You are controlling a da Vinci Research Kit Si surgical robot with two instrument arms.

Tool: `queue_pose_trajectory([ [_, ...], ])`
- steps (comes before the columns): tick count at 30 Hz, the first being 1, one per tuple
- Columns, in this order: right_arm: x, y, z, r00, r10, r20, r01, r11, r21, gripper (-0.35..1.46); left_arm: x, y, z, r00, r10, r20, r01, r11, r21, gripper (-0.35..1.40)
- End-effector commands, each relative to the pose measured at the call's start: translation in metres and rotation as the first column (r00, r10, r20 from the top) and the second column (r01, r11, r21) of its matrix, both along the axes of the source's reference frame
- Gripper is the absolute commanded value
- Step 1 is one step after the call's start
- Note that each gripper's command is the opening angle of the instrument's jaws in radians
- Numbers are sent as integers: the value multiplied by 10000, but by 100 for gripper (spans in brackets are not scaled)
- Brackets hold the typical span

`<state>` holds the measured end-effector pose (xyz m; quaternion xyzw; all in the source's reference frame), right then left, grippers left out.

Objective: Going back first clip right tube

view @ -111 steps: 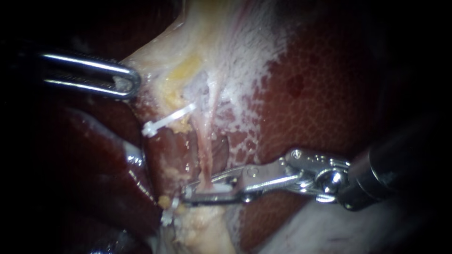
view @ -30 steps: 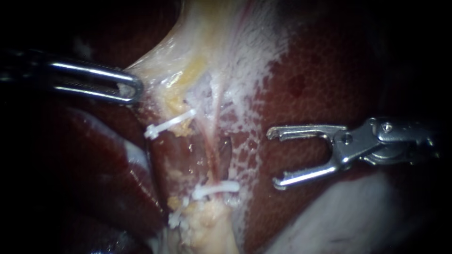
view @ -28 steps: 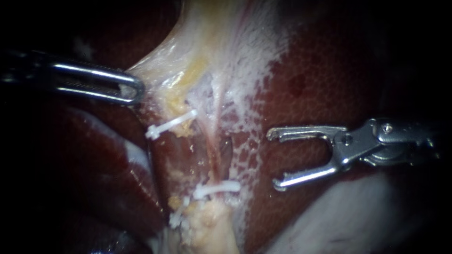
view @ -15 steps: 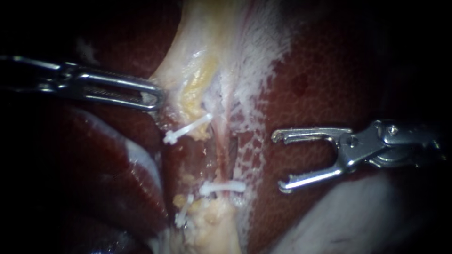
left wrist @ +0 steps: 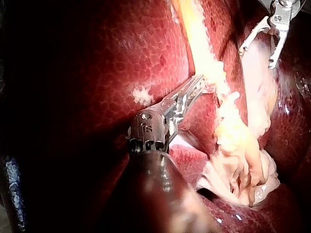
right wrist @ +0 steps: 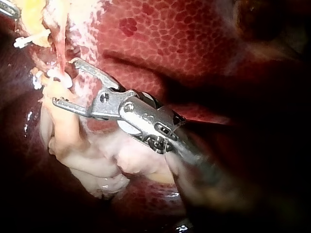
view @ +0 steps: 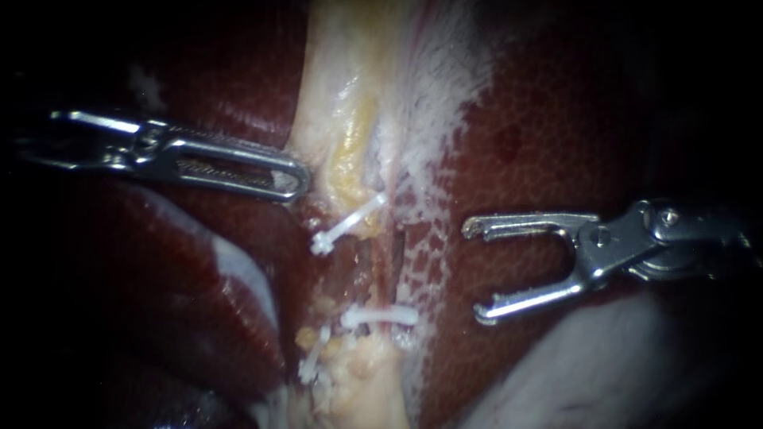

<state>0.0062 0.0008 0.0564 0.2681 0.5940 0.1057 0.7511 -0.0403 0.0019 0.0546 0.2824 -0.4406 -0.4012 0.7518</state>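
Observation:
A thin pink right tube runs down the pale tissue strand. A white clip lies across its lower end. Two more white clips sit to the left, one higher and one lower. My right instrument hangs to the right of the clipped tube, jaws wide open and empty, also seen in its wrist view. My left instrument comes in from the left, jaws shut on the strand's left edge.
Dark red liver surrounds the strand on both sides. A pale soft mass lies under my right instrument at the lower right. Yellowish fatty tissue bulges below the lower clips.
My right instrument has left the lower clip on the tube and drawn back to the right, jaws open. My left instrument has moved right with the strand, which now stands more upright.

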Motion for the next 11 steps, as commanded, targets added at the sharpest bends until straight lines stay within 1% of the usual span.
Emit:
queue_pose_trajectory([
  [1,0,0,0,10000,-2,2,2,10000,3,60,-1,-1,-2,10000,3,-1,-3,10000,-3,-35],
  [4,0,0,0,10000,-2,2,2,10000,3,60,-3,-2,-3,10000,32,20,-32,10000,6,-35],
  [11,0,0,0,10000,-3,1,3,10000,3,60,-1,0,0,10000,54,33,-54,10000,5,-35],
])
